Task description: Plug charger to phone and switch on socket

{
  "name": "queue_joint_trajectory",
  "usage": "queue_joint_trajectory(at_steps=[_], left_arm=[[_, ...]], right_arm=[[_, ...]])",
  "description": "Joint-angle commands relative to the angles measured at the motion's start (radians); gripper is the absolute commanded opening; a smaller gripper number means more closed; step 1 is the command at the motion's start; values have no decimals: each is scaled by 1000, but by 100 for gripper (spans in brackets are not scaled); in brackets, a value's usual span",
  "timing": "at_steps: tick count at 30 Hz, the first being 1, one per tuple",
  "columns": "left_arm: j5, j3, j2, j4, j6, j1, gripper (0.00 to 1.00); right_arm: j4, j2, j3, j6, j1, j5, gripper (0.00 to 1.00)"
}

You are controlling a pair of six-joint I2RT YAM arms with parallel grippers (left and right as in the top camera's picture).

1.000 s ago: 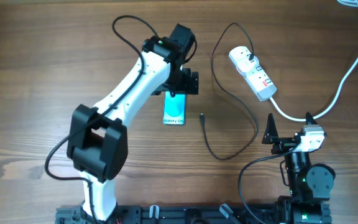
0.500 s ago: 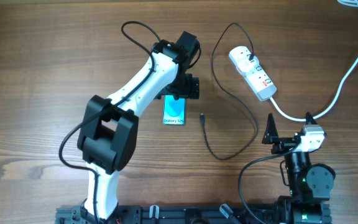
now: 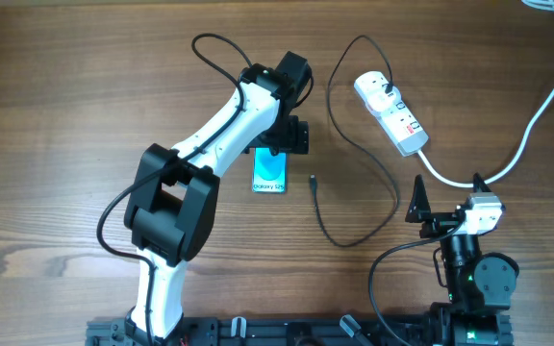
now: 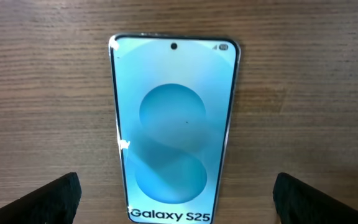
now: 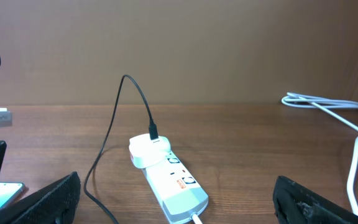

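The phone (image 3: 269, 172) lies flat on the wooden table, cyan screen up; it fills the left wrist view (image 4: 173, 124) with "Galaxy S25" at its near end. My left gripper (image 3: 279, 144) hovers over the phone's far end, open, with a finger on each side (image 4: 173, 205). The charger cable (image 3: 354, 144) loops across the table from the socket, and its connector tip (image 3: 313, 181) lies just right of the phone. The white socket (image 3: 390, 113) sits at the upper right and shows in the right wrist view (image 5: 166, 177). My right gripper (image 3: 421, 207) is open and empty near the front right.
The socket's thick white cord (image 3: 537, 115) runs right and back along the table to a coil, also in the right wrist view (image 5: 328, 109). A white adapter (image 5: 148, 149) with the black cable is plugged into the socket's far end.
The left arm's elbow has swung right and its cable has shifted. The gripper stays over the phone's far end. The right arm has not moved.
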Motion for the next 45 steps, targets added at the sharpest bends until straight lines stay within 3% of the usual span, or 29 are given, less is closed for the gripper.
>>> queue_joint_trajectory(at_steps=[1, 45], left_arm=[[-27, 5, 24, 17, -19, -6, 100], [-16, -67, 63, 84, -17, 9, 100]], right_arm=[[3, -2, -1, 12, 2, 13, 100], [3, -2, -1, 12, 2, 13, 100]])
